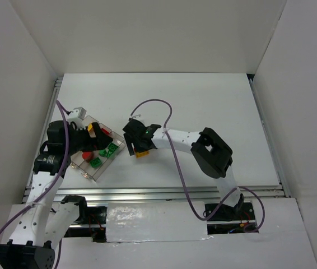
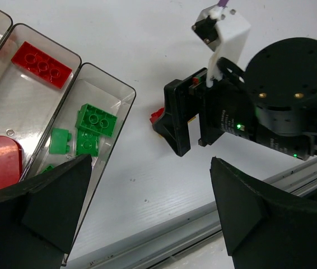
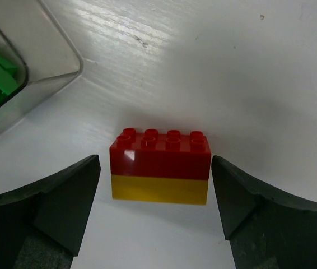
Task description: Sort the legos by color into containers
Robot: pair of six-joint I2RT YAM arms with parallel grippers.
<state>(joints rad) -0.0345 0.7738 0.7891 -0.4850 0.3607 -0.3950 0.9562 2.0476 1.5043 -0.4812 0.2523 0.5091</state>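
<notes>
One eight-stud red brick (image 3: 160, 154) stacked on one yellow brick (image 3: 159, 190), my right gripper (image 3: 154, 185) spread wide either side. Tray (image 2: 126, 89) at 10 o'clock: two reds (image 2: 41, 64), four greens (image 2: 96, 119) I can see. Left gripper (image 2: 150, 168) spread too.

Your red brick (image 3: 161, 154) is glossy plastic, catching a bright highlight; the yellow brick (image 3: 159, 190) is smooth plastic too. The right tool (image 3: 154, 174) looks matt black and faintly grainy. Your worktop (image 3: 231, 67) is white and streaky, with a soft sheen. The tray (image 2: 41, 112) is clear, shiny plastic, and the green bricks (image 2: 96, 120) are glossy. The rail (image 2: 164, 238) is dull grey metal.
</notes>
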